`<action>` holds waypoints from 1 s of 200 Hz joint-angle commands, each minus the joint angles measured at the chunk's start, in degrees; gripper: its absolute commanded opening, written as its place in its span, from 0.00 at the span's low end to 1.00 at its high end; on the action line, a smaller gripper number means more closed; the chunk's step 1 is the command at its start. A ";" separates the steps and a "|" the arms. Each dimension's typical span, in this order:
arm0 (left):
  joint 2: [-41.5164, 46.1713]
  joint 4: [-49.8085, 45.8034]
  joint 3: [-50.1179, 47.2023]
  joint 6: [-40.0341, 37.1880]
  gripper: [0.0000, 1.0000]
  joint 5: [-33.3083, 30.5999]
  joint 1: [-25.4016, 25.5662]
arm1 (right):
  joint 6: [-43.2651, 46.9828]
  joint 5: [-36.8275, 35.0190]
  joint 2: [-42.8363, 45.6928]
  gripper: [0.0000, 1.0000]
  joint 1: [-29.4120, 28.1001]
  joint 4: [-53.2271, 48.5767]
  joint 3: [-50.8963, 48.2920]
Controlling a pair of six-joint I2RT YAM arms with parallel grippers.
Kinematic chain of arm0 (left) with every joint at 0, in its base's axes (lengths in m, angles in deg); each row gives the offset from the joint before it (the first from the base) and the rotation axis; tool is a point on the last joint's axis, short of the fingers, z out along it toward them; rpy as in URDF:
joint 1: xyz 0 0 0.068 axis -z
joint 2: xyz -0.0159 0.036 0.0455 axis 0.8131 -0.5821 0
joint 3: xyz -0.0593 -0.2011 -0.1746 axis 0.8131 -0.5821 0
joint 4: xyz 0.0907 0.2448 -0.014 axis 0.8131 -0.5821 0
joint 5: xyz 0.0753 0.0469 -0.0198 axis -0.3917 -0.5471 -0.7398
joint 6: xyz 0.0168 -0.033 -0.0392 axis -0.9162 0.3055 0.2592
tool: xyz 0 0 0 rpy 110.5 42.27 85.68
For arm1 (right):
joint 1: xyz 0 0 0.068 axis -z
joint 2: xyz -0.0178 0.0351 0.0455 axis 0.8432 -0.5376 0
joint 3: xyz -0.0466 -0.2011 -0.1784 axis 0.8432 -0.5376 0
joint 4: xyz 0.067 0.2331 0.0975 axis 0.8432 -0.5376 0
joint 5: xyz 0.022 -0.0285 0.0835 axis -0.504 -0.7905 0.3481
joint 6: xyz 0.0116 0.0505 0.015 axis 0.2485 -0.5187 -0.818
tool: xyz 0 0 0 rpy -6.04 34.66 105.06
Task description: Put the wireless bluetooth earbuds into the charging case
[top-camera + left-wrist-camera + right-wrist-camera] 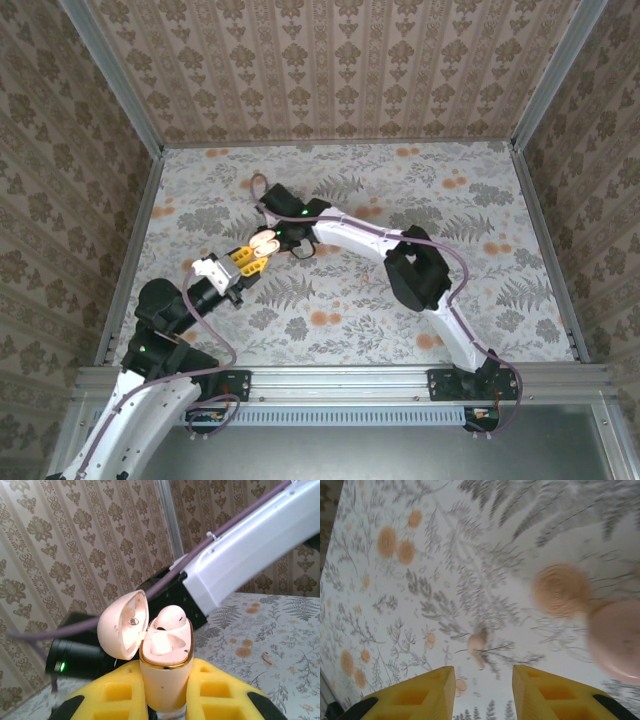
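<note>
Open charging case [165,660], one earbud [169,617] seated, clenched in the left jaws.
The second earbud [476,643] lies loose on the tabletop [395,605] at 12 o'clock of the right jaws (spread, grasping nothing); closing off-centre on so small and rounded a piece would likely flick it away.

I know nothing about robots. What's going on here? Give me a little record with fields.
Left gripper: shut on the charging case
Case lid: open
Seated earbud: sitting in the case
Right gripper: open, holding nothing
Loose earbud: lying on the table, ahead of the right gripper
</note>
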 commanded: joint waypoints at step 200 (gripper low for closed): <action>-0.44 -2.62 2.62 -3.18 0.00 -0.80 -0.55 | 6.56 -11.77 -15.38 0.40 -6.18 -15.05 20.64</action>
